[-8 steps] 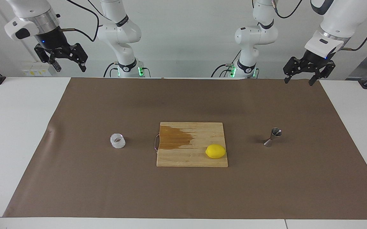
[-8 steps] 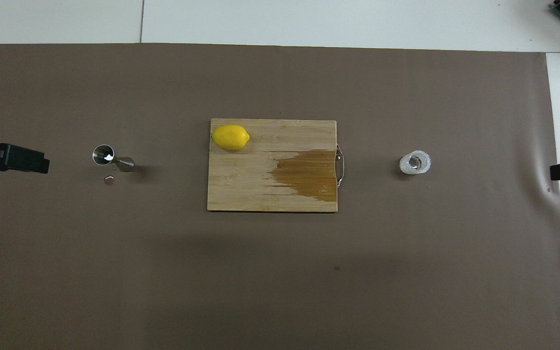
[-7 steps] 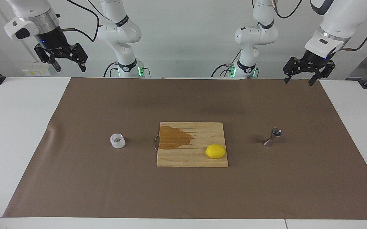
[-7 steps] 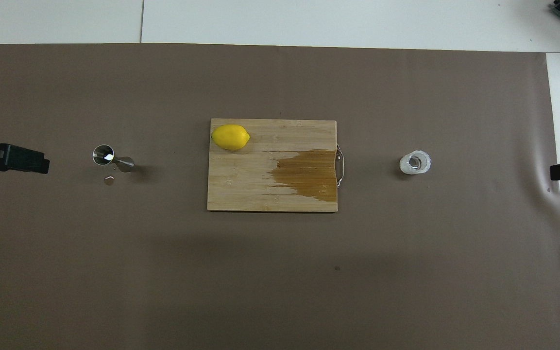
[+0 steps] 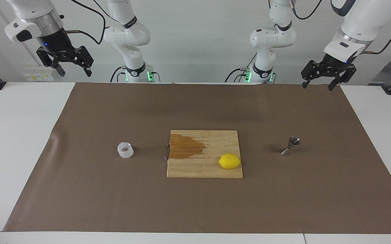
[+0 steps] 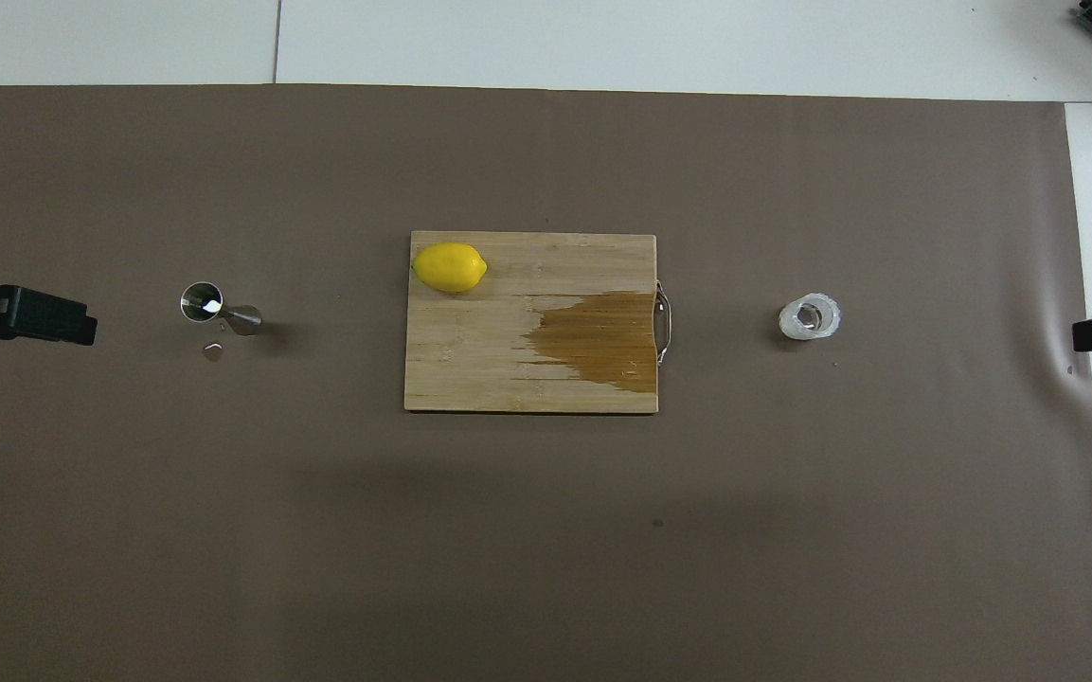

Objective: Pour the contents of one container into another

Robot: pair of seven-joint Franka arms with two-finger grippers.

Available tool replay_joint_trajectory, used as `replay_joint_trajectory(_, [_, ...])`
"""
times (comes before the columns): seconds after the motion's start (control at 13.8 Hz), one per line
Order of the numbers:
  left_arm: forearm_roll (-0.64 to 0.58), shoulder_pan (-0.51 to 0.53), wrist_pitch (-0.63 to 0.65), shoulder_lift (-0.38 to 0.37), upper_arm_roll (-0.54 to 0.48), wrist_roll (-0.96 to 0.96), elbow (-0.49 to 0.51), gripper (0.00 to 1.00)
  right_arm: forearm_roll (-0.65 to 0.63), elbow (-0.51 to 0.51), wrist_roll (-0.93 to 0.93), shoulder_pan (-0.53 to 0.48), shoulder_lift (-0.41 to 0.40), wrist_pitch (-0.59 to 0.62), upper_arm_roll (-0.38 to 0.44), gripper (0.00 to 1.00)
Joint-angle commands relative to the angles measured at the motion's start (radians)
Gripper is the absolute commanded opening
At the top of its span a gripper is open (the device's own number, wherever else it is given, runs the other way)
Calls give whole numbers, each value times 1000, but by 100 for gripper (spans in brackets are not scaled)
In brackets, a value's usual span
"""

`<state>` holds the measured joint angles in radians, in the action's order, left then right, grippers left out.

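Both end effectors hang wide open above the bench: left end effector [image 5: 318, 82] well clear of the jigger [image 5: 291, 146], right end effector [image 5: 74, 69] of the tumbler [image 5: 125, 150].

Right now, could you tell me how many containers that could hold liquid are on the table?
2. The clear tumbler stands beside the cutting board toward the right arm's end; the steel jigger stands toward the left arm's end. Nothing appears to be hiding another.
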<state>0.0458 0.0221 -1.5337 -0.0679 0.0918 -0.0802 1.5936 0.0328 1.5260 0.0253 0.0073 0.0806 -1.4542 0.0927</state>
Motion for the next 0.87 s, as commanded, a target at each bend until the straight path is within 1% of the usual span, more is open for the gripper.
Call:
replay_joint_trajectory(0.0, [12,21,-35,-32,2,48,49,100,10,33,-11,-4,25,-17,-4,100])
replay_joint_trajectory(0.07, [14,34,-54,-32,2,103,64,100,10,33,-10,-4,25,-17,-4,100])
replay_joint_trajectory(0.22, [17,39,-52,-30,2,145,77,100,10,33,-11,-4,25,-17,-4,100])
replay_joint_trajectory(0.29, [32,50,-48,-23,2,174,78,100,10,33,-11,-3,25,-17,-4,100])
replay_joint_trajectory(0.36, [72,80,-58,-18,2,210,97,100,10,33,-11,-4,25,-17,-4,100])
replay_joint_trajectory(0.44, [113,108,-71,-29,2,249,139,100,10,33,-11,-4,25,-17,-4,100])
replay_joint_trajectory(0.51, [129,123,-83,-42,2,267,181,100,10,33,-11,-4,25,-17,-4,100])
replay_joint_trajectory(0.65, [129,125,-114,-87,2,263,259,100,10,33,-11,-4,25,-17,-4,100])
replay_joint_trajectory(0.8, [129,124,-112,-96,2,278,270,100,10,33,-11,-4,25,-17,-4,100])
